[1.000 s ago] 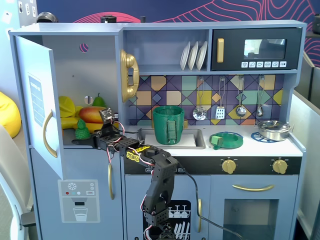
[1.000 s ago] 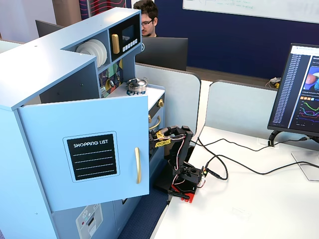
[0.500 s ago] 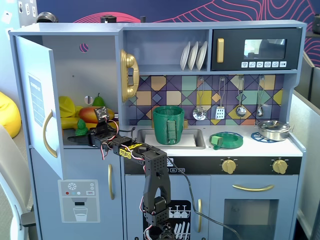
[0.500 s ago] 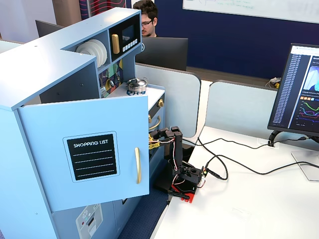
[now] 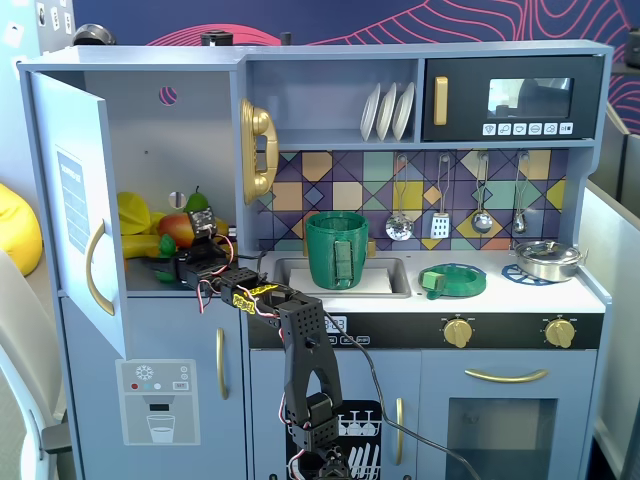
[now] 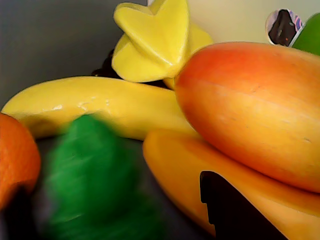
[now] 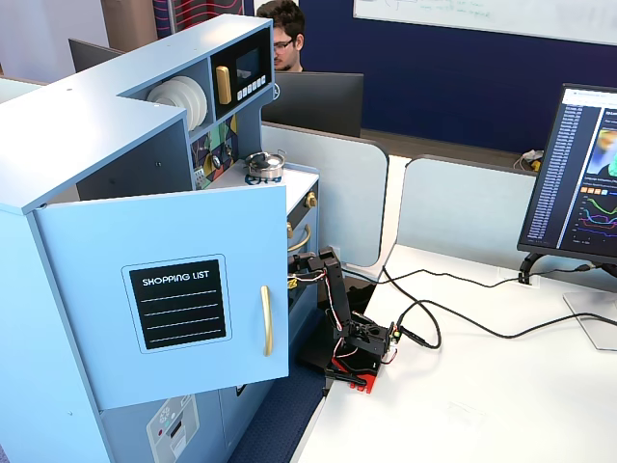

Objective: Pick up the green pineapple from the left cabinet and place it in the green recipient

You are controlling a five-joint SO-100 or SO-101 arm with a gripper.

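Look into your left cabinet (image 5: 150, 130): it is the tall pale blue-grey compartment, and its door (image 7: 174, 289) hangs swung wide open, showing a gold handle and a black "SHOPPING LIST" label in one fixed view. On its shelf the green pineapple (image 6: 92, 180) fills the lower left of your wrist view as a blurred bright-green lump (too smeared to make out bumps or leaves). Your green recipient (image 5: 337, 248), a dark-green cylinder with a strap handle facing front, stands upright at the sink.
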